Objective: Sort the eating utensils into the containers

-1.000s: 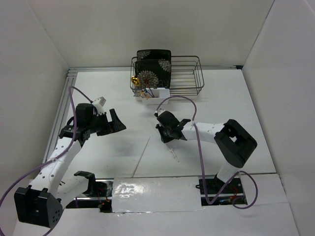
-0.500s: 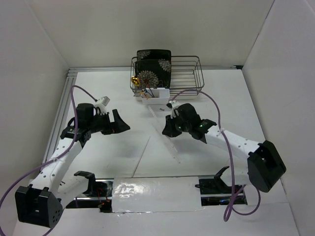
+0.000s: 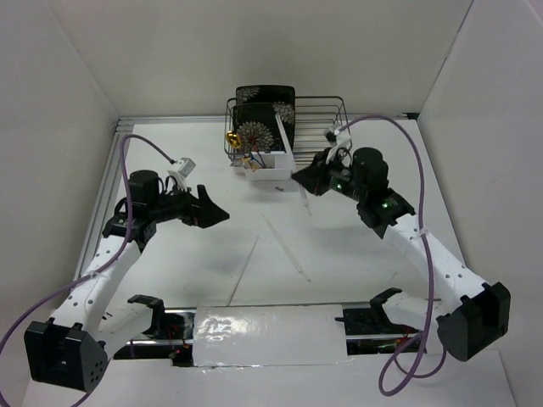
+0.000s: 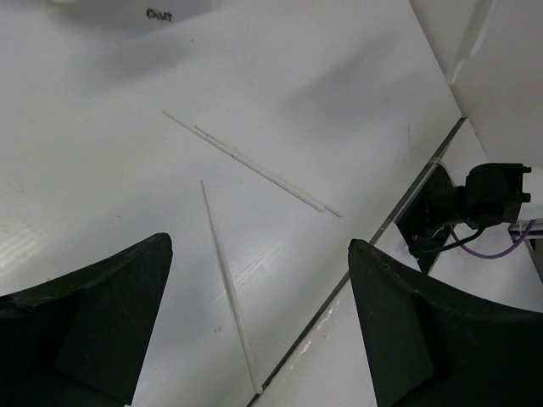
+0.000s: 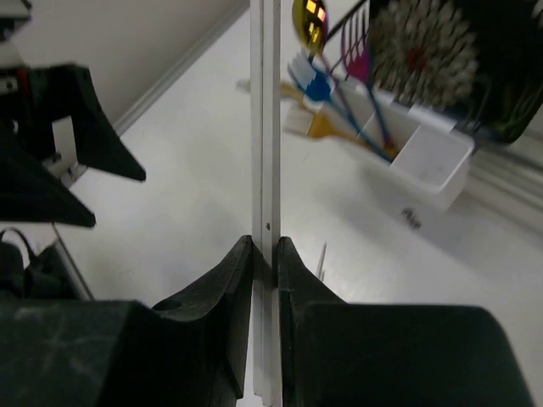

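Beside the white caddy (image 3: 273, 175), my right arm stretches far forward over the table (image 3: 187, 254). Its gripper (image 5: 265, 253) is pinching a pale chopstick (image 5: 265, 119), which tilts with its upper end toward the caddy. My left arm is bent at the elbow, and its gripper (image 4: 259, 246) is spread wide, hovering above three loose chopsticks (image 4: 254, 169) lying flat.

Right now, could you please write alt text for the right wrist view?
The right gripper pinches a pale chopstick that runs straight up the middle of the frame. Beyond it a white caddy holds a gold spoon and a blue fork, beside a black floral plate.
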You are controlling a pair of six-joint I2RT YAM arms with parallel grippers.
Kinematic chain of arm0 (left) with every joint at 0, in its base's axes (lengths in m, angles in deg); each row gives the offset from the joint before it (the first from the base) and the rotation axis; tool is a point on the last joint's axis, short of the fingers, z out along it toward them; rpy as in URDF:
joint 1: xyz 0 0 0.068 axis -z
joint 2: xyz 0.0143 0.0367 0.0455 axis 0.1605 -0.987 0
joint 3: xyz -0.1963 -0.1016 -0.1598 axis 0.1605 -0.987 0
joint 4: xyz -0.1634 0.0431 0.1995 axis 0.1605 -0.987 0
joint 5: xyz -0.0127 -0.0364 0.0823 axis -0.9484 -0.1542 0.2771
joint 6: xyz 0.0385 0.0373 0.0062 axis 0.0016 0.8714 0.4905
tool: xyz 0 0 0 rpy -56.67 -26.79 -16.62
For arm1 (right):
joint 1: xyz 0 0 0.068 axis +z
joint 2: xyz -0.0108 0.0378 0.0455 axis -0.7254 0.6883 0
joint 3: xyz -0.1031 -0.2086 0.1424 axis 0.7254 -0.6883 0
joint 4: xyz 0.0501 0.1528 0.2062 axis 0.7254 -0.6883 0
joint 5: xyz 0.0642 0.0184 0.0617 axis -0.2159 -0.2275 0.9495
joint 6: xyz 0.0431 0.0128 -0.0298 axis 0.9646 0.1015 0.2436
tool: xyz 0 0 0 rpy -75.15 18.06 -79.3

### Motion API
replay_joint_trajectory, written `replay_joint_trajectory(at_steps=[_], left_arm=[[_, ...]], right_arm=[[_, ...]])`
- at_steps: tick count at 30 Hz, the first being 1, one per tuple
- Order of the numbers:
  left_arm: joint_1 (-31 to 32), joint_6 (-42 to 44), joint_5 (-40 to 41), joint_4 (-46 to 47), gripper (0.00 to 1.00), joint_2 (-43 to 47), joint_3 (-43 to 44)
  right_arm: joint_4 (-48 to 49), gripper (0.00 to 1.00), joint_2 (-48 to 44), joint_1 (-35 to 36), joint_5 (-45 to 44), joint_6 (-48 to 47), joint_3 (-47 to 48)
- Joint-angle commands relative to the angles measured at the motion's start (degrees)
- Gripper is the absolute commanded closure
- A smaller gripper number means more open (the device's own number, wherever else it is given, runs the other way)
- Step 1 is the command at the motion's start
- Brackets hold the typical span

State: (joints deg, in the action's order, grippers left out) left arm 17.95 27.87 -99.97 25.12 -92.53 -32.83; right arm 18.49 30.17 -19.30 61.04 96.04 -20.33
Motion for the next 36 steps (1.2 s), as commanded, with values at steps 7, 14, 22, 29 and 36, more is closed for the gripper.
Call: replay_joint_trajectory(at_steps=[7,14,22,29,36], left_arm=[[0.3,4.0,-0.1,4.7,0.02,-1.4,4.4],[0.2,4.1,0.1,7.3,0.01,-5.0,7.3],[0.2,6.4,0.7,7.0,0.01,-9.8,10.5],[0.1,8.2,1.7,6.6,0.02,-13.1,12.8],[0.2,10.3,2.3,8.5,0.01,-13.0,12.3]], right_arm=[[20.1,1.00,12.8,-6.9,1.3,-3.9,11.6],[31.2,1.00,25.6,-7.2,6.4,-4.1,20.0],[37.2,1.00,33.1,-7.3,8.8,-5.7,24.0],[46.9,1.00,37.0,-7.5,9.5,-4.5,23.3],[60.9,1.00,40.1,-7.7,10.9,-2.0,15.4]])
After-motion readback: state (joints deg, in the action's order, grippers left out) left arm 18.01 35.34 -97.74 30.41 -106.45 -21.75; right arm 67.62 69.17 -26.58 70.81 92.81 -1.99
